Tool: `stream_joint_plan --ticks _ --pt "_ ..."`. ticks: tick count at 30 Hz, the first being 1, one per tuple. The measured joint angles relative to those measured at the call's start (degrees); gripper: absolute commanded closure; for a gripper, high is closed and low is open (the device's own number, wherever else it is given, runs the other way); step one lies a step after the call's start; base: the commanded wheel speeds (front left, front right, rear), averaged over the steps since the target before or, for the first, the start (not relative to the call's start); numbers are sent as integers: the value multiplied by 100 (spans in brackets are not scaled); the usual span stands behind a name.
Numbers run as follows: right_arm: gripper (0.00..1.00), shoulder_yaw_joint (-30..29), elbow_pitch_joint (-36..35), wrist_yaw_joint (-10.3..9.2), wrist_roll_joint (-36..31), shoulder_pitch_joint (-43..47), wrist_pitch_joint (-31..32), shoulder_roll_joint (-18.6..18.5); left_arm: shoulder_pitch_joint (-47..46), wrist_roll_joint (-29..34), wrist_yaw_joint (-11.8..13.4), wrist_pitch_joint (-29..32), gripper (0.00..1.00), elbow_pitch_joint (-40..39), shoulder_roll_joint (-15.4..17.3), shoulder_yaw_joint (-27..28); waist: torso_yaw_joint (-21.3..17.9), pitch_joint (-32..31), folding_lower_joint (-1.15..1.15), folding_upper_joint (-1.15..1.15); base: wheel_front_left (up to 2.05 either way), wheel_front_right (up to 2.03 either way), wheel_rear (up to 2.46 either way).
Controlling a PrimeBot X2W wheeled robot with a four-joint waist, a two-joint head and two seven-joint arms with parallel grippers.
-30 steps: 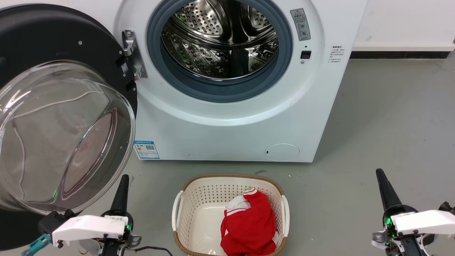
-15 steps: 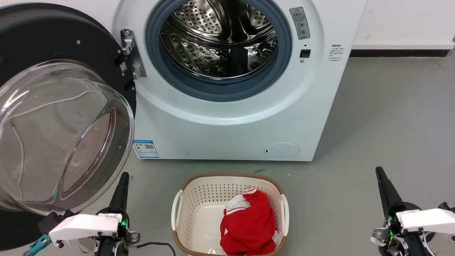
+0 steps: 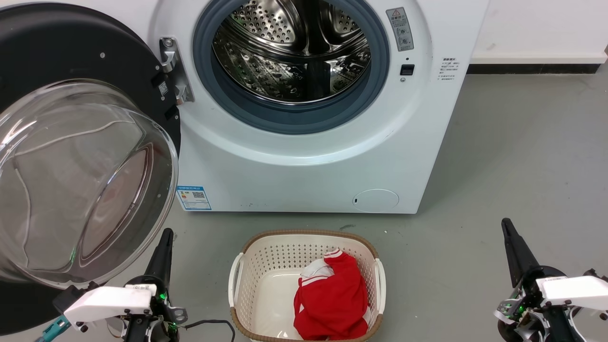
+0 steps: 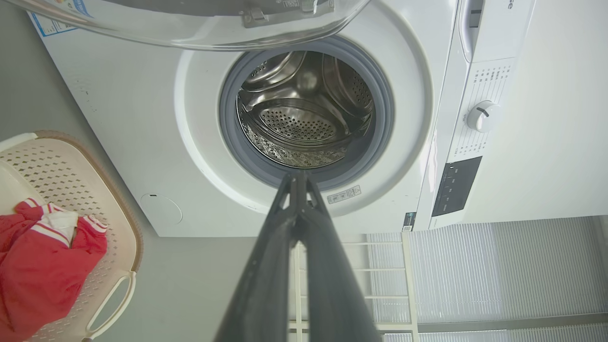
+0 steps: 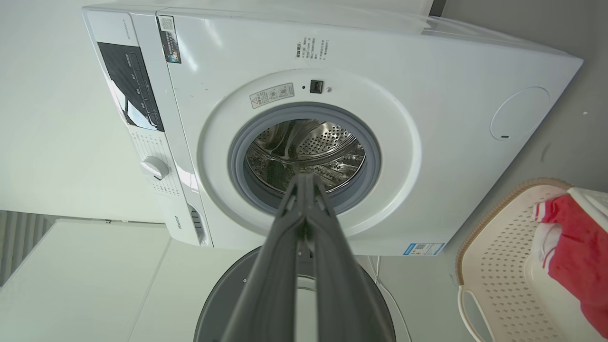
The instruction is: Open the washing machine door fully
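The round, glossy black-ringed glass washing machine door point(image 3: 85, 180) is hanging open just ahead-left of the left end effector point(image 3: 165, 235) — fingers pinching together, holding nothing. Likely heavy, rigid, slick — pushing its ring rim is looking safest.

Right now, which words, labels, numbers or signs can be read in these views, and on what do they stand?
Nothing reads as words.
Grey warning sticker on the washing machine front: warning triangle, print too small.
Blue label sticker low on the front: QR code, print blurred.
Black print near the front's right edge: too small.
Print around the dial: too small.
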Motion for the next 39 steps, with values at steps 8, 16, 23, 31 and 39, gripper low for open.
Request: stream_joint_plan --ticks 8,16,23,31,39 --pt "100 -14 36 0 327 -82 65 -1 -57 -321 -13 82 100 29 -5 24 -8 15 0 0 0 0 0" --pt "100 -25 76 0 587 -105 120 -1 -70 -591 -37 147 100 53 -11 49 -15 28 0 0 0 0 0" --pt "100 -27 77 0 587 -105 120 -1 -71 -591 -37 147 100 54 -11 49 -15 28 0 0 0 0 0" --pt "100 -29 77 0 587 -105 120 -1 -71 -591 -37 147 100 54 -11 49 -15 28 0 0 0 0 0" --pt "100 -30 77 0 587 -105 120 -1 -71 -591 -37 147 100 54 -12 49 -15 28 0 0 0 0 0"
